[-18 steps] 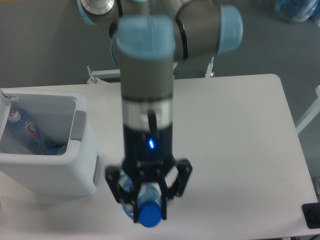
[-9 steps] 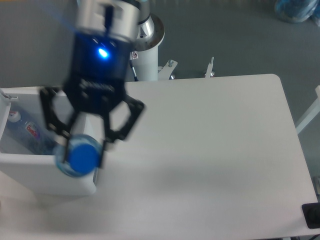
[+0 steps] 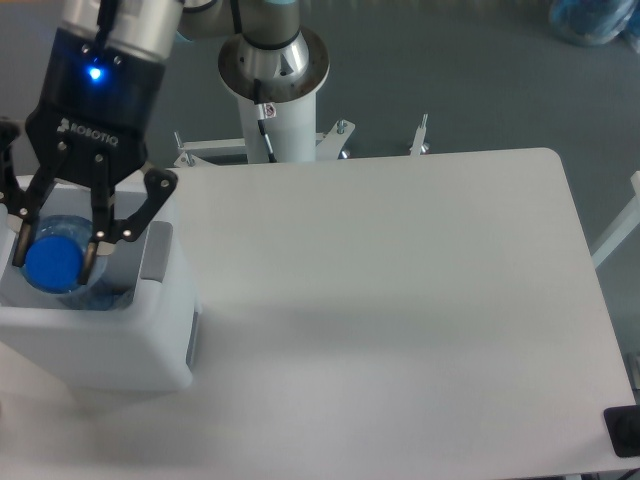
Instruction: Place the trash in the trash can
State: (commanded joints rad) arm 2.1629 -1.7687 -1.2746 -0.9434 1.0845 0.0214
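The bottle (image 3: pixel 53 264), blue cap facing the camera, sits clamped between the fingers of the gripper (image 3: pixel 55 258), right above the open mouth of the trash can (image 3: pixel 120 350). That puts it at about nine o'clock in the camera view, hard against the left edge. The gripper's black fingers (image 3: pixel 98 238) press in on the clear body from both sides, just below the cap, and a blue light glows on the gripper housing above. The trash can stands on the left end of the white table (image 3: pixel 400 320), its grey panel (image 3: pixel 155 252) showing on the inner right wall at about three o'clock from the bottle. Inside the bin, beneath the bottle, something pale and bluish shows, too hidden to make out. The arm's base column (image 3: pixel 272 95) rises behind the table at about eleven o'clock.
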